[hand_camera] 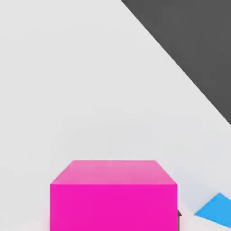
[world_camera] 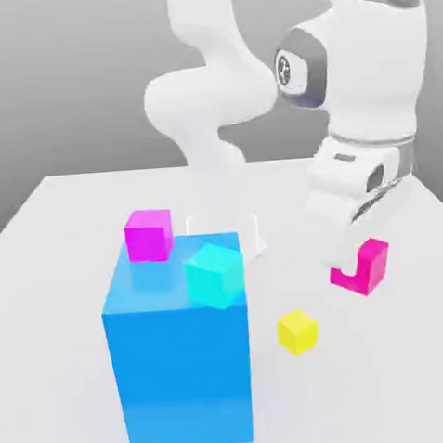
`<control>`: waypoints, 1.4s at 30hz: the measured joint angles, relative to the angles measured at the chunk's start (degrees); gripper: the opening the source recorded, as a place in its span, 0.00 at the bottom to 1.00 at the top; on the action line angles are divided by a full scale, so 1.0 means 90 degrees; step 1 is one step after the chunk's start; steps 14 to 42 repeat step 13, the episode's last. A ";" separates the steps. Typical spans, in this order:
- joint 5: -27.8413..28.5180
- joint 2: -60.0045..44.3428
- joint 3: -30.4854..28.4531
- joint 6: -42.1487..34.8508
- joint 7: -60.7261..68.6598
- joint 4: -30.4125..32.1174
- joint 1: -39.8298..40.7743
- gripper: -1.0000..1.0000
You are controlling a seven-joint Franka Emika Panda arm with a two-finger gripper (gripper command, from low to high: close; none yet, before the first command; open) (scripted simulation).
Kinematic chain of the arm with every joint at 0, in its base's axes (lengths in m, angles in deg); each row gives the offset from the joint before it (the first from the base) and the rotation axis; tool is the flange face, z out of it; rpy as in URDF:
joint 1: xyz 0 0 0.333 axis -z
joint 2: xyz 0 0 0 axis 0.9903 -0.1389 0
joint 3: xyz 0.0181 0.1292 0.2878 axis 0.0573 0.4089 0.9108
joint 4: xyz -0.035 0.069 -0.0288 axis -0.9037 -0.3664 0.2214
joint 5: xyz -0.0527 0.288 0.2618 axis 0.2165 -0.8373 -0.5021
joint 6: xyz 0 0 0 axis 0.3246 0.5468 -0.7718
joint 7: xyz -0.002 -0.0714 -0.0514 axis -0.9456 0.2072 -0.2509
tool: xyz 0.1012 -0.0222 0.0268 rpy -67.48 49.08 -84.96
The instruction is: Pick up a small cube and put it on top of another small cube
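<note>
**Large blue block is standing nearest the camera while pink cube is being gripped**

In the exterior view, the foreground at the exterior view's left is being taken up by the blue block. On its top, a cyan cube is being supported near the edge at the exterior view's right, and a magenta cube is being supported near the far corner at the exterior view's left.

At the exterior view's right, the pink cube is being clenched by the gripper, whose jaws are being kept closed on it. The cube is being held right at the tip of the tool, and part of its near side is being covered by a white fingertip. Whether the table is being touched by the cube cannot be told.

A yellow cube is being borne by the table between the blue block and the gripper, nearer the camera than the pink cube and apart from both.

In the hand view, the pink cube is being seen close up, with its paler face and brighter face both being shown. Pale table surface is being seen beyond it, and a piece of something blue is being partly shown near it.
</note>
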 joint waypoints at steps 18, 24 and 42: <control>0.0231 0.0254 -0.0848 -0.0682 0.0376 -0.0443 0.0867 1.00; 0.0231 0.0254 -0.0848 -0.0682 0.0376 -0.0443 0.0867 1.00; 0.0231 0.0254 -0.0848 -0.0682 0.0376 -0.0443 0.0867 1.00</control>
